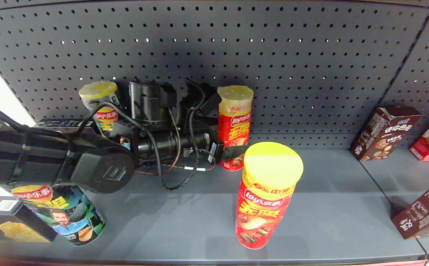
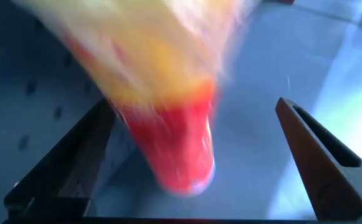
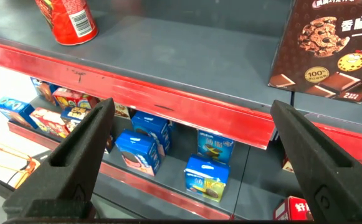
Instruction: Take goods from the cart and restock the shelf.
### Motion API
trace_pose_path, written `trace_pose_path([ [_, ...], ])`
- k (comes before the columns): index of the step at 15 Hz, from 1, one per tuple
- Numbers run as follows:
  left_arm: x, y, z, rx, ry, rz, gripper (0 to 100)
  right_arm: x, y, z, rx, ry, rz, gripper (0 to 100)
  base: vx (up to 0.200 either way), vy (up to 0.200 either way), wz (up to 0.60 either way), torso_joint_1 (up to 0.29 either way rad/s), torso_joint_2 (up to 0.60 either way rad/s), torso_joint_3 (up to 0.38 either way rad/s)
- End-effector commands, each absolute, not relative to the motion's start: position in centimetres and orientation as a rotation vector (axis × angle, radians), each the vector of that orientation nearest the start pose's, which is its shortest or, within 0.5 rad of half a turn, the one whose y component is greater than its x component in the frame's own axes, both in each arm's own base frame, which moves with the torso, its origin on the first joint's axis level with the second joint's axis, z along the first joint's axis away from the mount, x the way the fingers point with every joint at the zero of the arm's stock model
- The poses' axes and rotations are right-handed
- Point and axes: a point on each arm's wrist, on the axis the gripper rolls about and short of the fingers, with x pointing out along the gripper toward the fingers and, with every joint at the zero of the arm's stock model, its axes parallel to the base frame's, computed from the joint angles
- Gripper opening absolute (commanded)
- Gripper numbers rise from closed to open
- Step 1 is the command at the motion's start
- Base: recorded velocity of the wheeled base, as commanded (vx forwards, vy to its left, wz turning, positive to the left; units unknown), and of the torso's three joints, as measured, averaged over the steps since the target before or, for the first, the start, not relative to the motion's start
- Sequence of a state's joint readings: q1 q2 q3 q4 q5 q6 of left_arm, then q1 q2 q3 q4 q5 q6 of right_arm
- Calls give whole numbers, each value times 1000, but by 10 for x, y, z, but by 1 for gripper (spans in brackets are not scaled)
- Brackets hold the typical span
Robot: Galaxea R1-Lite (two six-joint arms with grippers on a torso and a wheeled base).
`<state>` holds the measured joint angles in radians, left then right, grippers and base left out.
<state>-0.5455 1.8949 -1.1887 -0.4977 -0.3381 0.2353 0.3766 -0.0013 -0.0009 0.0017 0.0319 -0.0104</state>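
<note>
Left gripper point(image 1: 233, 152) straddles back red chip can point(image 1: 235, 122), fingers spread, not gripping. The can stands upright by pegboard point(image 1: 310, 74), 11 o'clock of front red chip can point(image 1: 268, 195), probably filling back-first. Right gripper point(image 3: 193, 109) spread, empty.

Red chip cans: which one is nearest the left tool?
The rear red can, between the fingers of the left tool; the front can stands apart.

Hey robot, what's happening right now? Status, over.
Left gripper open around rear red chip can. Right gripper open, empty. Front red can stands apart.
</note>
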Motion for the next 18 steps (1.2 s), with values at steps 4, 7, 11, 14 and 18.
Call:
trace_pose_path([
  [4,278,-186,222,250,163,-861,100,-21,-8,75,-11,-1,410,100,0,0,0,0,0,0],
  [7,266,-191,222,240,198,-839,100,-21,-8,75,-11,-1,410,100,0,0,0,0,0,0],
  [11,264,-193,217,213,243,-778,100,-21,-8,75,-11,-1,410,100,0,0,0,0,0,0],
  [14,262,-189,207,237,372,-682,100,-22,-8,76,-11,-2,410,100,0,0,0,0,0,0],
  [18,260,-188,204,276,427,-608,100,-22,-8,76,-11,-2,410,100,0,0,0,0,0,0],
])
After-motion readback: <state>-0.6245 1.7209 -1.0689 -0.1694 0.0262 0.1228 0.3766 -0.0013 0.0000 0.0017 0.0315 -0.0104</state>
